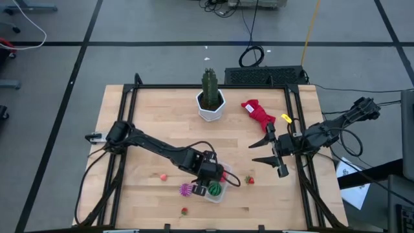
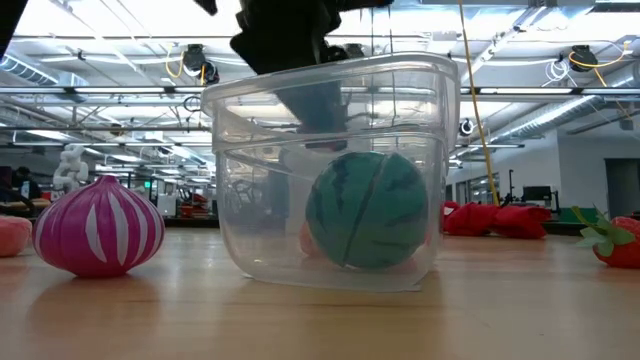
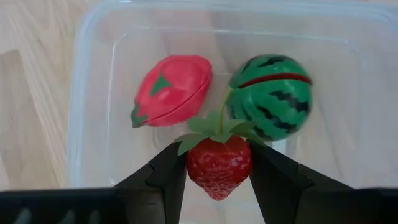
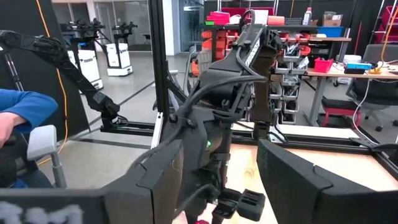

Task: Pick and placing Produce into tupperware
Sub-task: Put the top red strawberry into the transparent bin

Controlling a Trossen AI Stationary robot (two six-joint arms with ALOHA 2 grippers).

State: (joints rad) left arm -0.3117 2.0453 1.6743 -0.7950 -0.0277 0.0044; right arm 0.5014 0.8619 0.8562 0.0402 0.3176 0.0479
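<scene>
The left gripper (image 3: pixel 217 180) hangs over the tupperware (image 1: pixel 222 191) at the near middle of the bench (image 1: pixel 149 116), its jaws closed on a strawberry (image 3: pixel 218 165) held just above the container's inside. Two pieces already lie in the tupperware: a watermelon (image 3: pixel 270 96) and, a small gap away from it, a red piece with a green leaf patch (image 3: pixel 171 90). In the low view the watermelon rests on the container floor against its right wall.

Just left of the tupperware, on the bench, sits a purple onion (image 2: pixel 98 227). A second strawberry (image 1: pixel 250 180) lies to the right of the container, a pink bit (image 1: pixel 163 176) farther left, and a small red bit (image 1: pixel 184 210) near the front edge.

The right gripper (image 1: pixel 270 150) waits over the right side of the bench, jaws parted and holding nothing. A cactus (image 1: pixel 210 90) in a white pot (image 1: pixel 211 110) stands at the far middle, a red cloth (image 1: pixel 257 112) to its right.
</scene>
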